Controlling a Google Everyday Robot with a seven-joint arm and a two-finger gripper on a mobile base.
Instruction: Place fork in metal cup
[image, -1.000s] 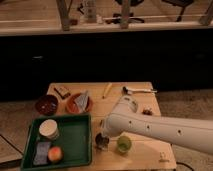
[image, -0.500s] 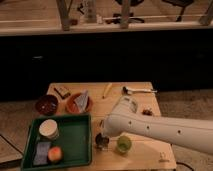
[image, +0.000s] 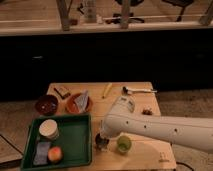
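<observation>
My gripper (image: 102, 139) hangs at the end of the white arm (image: 160, 127), low over the table's front edge, just right of the green tray. Right under it is a small dark metal cup (image: 100, 145), mostly hidden by the gripper. A light green plastic cup (image: 123, 145) stands just to its right. A pale long-handled utensil (image: 139, 90) lies at the back right of the table; I cannot tell whether it is the fork. No fork shows in or at the gripper.
A green tray (image: 75, 142) at the front left holds a white cup (image: 48, 129), an apple (image: 55, 154) and a blue sponge (image: 41, 149). Behind it are a dark red-brown bowl (image: 46, 105), an orange plate (image: 79, 103), a banana (image: 106, 90) and a small brown block (image: 62, 92).
</observation>
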